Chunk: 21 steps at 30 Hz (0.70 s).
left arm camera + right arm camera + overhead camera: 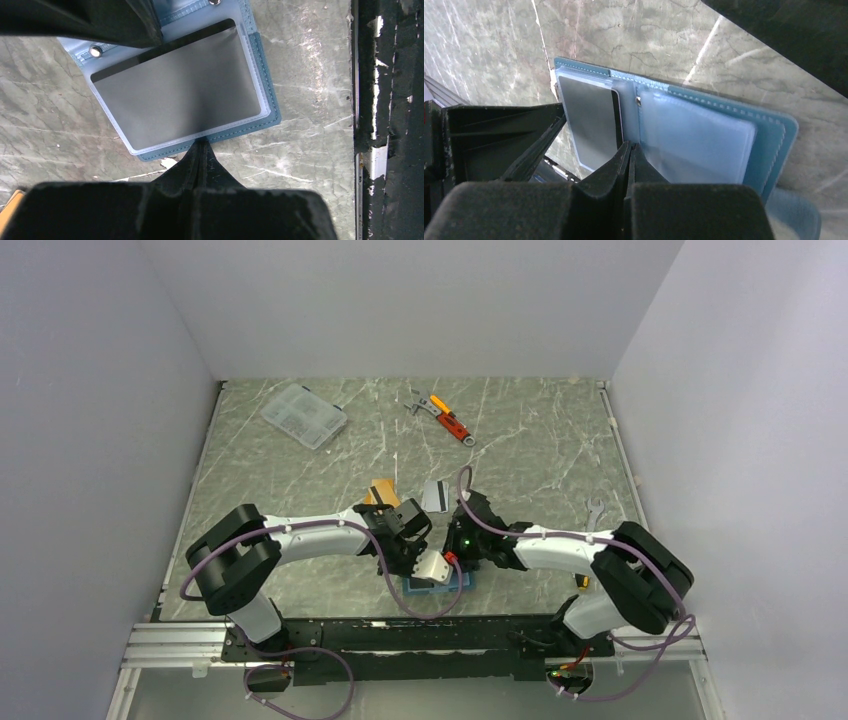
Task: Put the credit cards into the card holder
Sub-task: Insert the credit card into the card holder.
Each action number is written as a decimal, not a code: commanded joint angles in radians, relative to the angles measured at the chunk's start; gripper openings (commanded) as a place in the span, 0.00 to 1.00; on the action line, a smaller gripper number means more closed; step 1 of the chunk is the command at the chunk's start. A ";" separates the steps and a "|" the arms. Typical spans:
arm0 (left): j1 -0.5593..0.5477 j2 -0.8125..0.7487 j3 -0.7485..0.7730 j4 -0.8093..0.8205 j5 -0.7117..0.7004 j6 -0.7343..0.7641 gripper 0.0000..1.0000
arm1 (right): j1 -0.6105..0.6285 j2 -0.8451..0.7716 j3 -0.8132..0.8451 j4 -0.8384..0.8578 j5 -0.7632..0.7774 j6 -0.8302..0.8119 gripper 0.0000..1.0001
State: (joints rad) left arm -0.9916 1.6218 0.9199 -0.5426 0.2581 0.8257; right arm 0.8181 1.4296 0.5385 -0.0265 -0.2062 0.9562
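Two-sided crowding around open card holder (440, 588), lying flat at near edge of marble table (540, 450). Poking at holder's stitched edge, just beside a clear pocket, with left gripper (201, 146), fingers pressed together on nothing. Poking at fold between the two clear pockets with right gripper (629, 149), likewise pinched together and holding nothing. Showing grey-looking card (175, 95) with dark stripe, sitting fully inside one clear pocket. Lying farther back on table, apart from holder and just beside each other: orange-gold card (382, 490) and silver-grey card (435, 493). Sitting along far side: clear compartment box (303, 415) at left, orange-handled tool (450, 422) near middle. Lying off to right beside right arm: small wrench (593, 510). Not telling actual contact from hovering at either tip.
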 commanded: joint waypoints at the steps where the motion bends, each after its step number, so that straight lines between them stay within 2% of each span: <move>1: -0.010 -0.011 -0.022 0.041 0.006 0.017 0.00 | -0.041 -0.093 -0.015 -0.048 0.024 -0.023 0.00; 6: -0.010 -0.009 -0.017 0.038 0.006 0.018 0.00 | -0.035 -0.049 -0.022 0.008 -0.006 -0.014 0.00; 12: -0.012 -0.005 -0.016 0.040 0.009 0.017 0.00 | 0.020 0.064 0.071 0.022 -0.025 -0.027 0.00; 21: -0.014 -0.001 -0.002 0.041 0.017 0.018 0.00 | 0.031 0.079 0.091 0.051 -0.044 -0.037 0.00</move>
State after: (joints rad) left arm -0.9947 1.6169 0.9150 -0.5426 0.2462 0.8261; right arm 0.8253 1.4914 0.5976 -0.0456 -0.2226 0.9218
